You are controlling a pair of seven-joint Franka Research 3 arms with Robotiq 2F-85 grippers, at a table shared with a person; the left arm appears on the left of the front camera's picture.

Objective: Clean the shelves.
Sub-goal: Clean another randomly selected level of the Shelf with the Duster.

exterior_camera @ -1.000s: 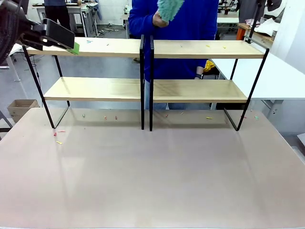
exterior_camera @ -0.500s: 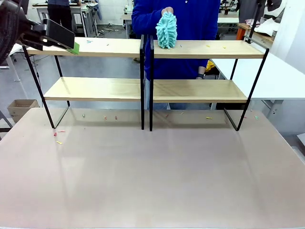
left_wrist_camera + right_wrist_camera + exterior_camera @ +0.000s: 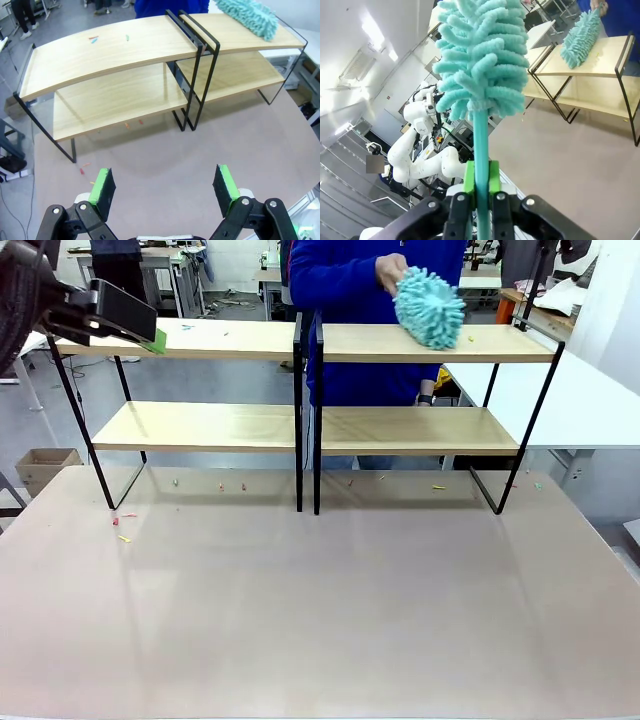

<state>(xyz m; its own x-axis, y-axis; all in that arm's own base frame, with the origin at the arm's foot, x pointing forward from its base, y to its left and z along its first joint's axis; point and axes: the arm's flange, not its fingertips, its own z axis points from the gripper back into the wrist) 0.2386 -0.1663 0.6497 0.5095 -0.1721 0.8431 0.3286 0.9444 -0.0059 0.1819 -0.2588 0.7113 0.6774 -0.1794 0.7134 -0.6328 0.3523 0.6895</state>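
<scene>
The shelves (image 3: 230, 340) stand across the far half of the table as two light-wood units in black rod frames. A person in blue holds a fluffy teal duster (image 3: 430, 308) against the right unit's top board, hand (image 3: 388, 272) on its left end. My left gripper (image 3: 165, 184) is open and empty, hovering high over the table before the shelves (image 3: 115, 52); it hangs off the left unit's top corner (image 3: 150, 332). My right gripper (image 3: 481, 186) is shut on the handle of a second teal duster (image 3: 482, 60), held away from the shelves (image 3: 600, 55).
Small coloured scraps lie on the left top board (image 3: 93, 37) and on the table near the shelf feet (image 3: 122, 530). A white worktable (image 3: 570, 400) adjoins at the right. A cardboard box (image 3: 45, 465) sits on the floor at left.
The person brought the duster down from chest height onto the right unit's top board, then swept it rightward along the board. Neither of my arms has moved.
</scene>
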